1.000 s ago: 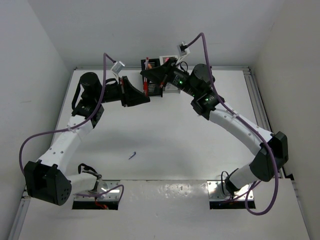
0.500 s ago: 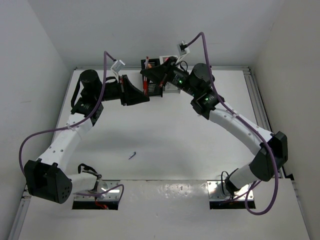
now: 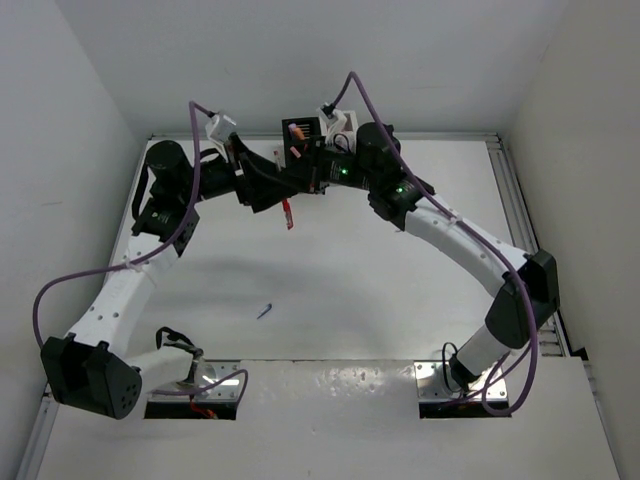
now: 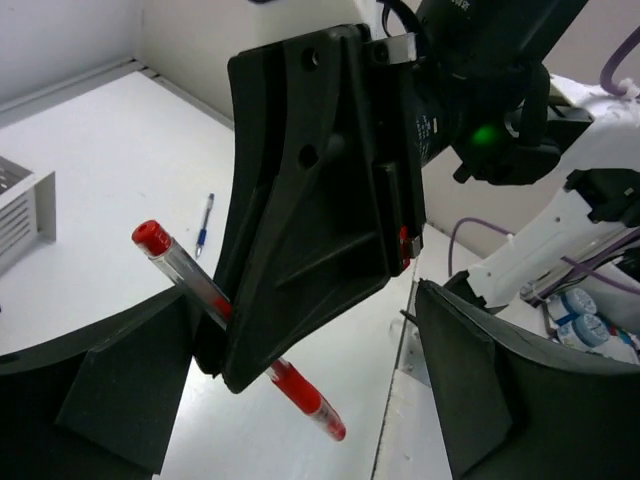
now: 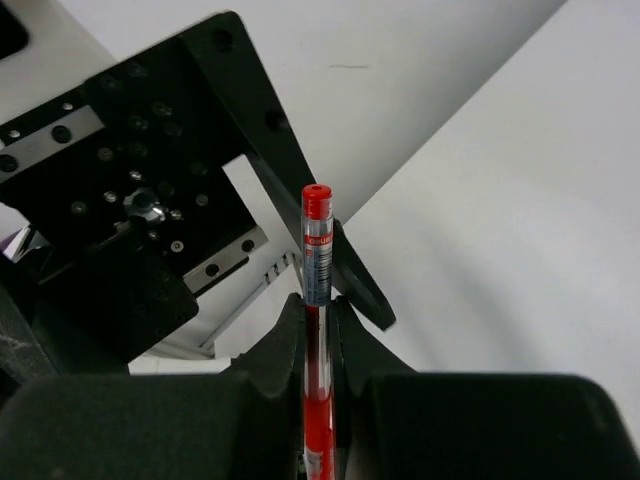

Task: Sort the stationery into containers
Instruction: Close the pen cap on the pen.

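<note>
A red pen [image 5: 316,250] is clamped between the fingers of my right gripper [image 5: 318,320], which is shut on it. In the top view the red pen [image 3: 289,213] hangs below that right gripper [image 3: 297,186], just in front of the black container [image 3: 298,130], which holds a few items. My left gripper [image 4: 300,400] stands wide open around the right gripper's finger and the red pen [image 4: 300,392], touching neither. A corner of the white container [image 4: 22,205] shows at the far left of the left wrist view. In the top view the right arm partly hides it.
A small blue pen [image 3: 264,311] lies on the white table, towards the near side, and another blue pen [image 4: 203,224] shows in the left wrist view. Purple cables loop over both arms. White walls close in the table at the back and sides.
My left gripper has opened and let go of the red pen, which stays in the right gripper. Both wrists have shifted left, and the pen now hangs lower.
</note>
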{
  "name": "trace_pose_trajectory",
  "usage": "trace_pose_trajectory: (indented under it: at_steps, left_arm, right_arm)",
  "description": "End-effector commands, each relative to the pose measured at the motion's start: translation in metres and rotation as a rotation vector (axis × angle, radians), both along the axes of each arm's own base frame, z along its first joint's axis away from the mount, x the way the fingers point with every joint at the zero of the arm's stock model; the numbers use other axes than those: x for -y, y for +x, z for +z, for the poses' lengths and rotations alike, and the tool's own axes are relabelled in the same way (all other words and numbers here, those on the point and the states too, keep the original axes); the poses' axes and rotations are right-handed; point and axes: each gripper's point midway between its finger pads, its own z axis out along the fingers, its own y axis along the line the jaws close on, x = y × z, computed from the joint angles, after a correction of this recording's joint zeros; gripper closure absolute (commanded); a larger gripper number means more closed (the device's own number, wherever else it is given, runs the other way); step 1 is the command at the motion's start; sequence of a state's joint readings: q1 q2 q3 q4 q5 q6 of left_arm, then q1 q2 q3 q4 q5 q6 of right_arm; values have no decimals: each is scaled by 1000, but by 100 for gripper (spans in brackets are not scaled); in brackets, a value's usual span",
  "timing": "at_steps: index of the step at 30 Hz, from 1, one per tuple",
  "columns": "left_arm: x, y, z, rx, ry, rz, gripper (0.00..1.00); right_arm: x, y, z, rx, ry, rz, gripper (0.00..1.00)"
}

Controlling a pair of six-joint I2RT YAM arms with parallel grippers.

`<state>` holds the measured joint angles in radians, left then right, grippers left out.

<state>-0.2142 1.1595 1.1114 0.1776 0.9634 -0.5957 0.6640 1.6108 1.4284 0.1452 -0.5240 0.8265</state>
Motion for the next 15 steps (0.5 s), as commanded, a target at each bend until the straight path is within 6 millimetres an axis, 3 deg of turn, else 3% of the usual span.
trace_pose_trajectory:
  at_steps: [1,6,12,14,15]
  left_arm:
    - [-6,-5,22,118,17,28,6]
    - [-8,-13,-5,83,94,-16,5]
    - [-29,-25,-66,68,283,33,5]
    - [-40,-20,-75,218,403,67,6]
    - [-45,-23,-66,315,438,90,7]
  right_arm:
    - [7,1,11,-5,18,8,100]
    - [22,23,22,-45,62,-54,100]
    - [56,58,45,-96,138,-161,100]
    - [65,61,41,-197,170,-163,100]
    - [67,62,37,-233,171,-165,100]
